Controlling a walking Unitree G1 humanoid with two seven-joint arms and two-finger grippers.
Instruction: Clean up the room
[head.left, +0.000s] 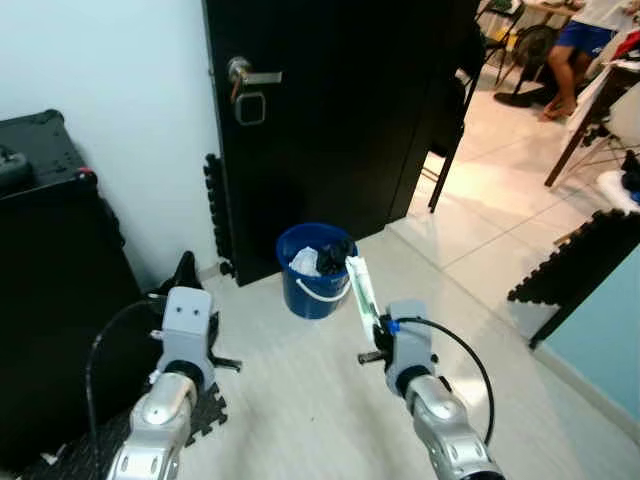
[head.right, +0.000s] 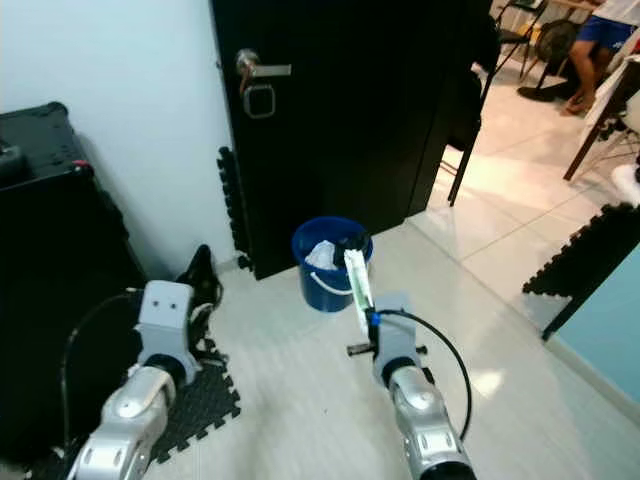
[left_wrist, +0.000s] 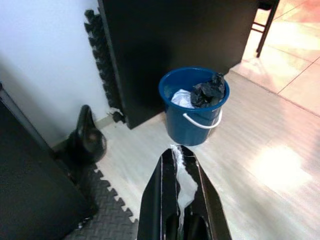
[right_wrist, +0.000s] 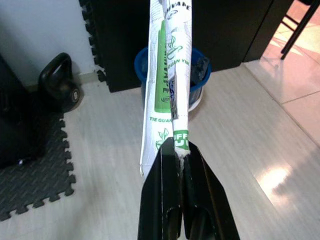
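Note:
A blue bucket (head.left: 318, 283) with white and black rubbish inside stands on the floor by the black door. My right gripper (right_wrist: 180, 146) is shut on a long white-and-green wrapper (right_wrist: 167, 85), which it holds upright just short of the bucket (right_wrist: 199, 97). From the head the wrapper (head.left: 361, 291) rises above the right wrist toward the bucket's rim. My left gripper (left_wrist: 179, 153) is shut on a thin white scrap (left_wrist: 184, 181) pinched between its fingers, and it hovers over the floor in front of the bucket (left_wrist: 194, 120), a little to its left.
The black door (head.left: 330, 110) stands ajar behind the bucket. A black cabinet (head.left: 50, 280) is on the left, with a kettlebell (left_wrist: 88, 142) and foam mat (left_wrist: 107, 215) at its foot. Foam tiles (head.left: 580, 265) lean at the right. A person (head.left: 575, 45) stands far off.

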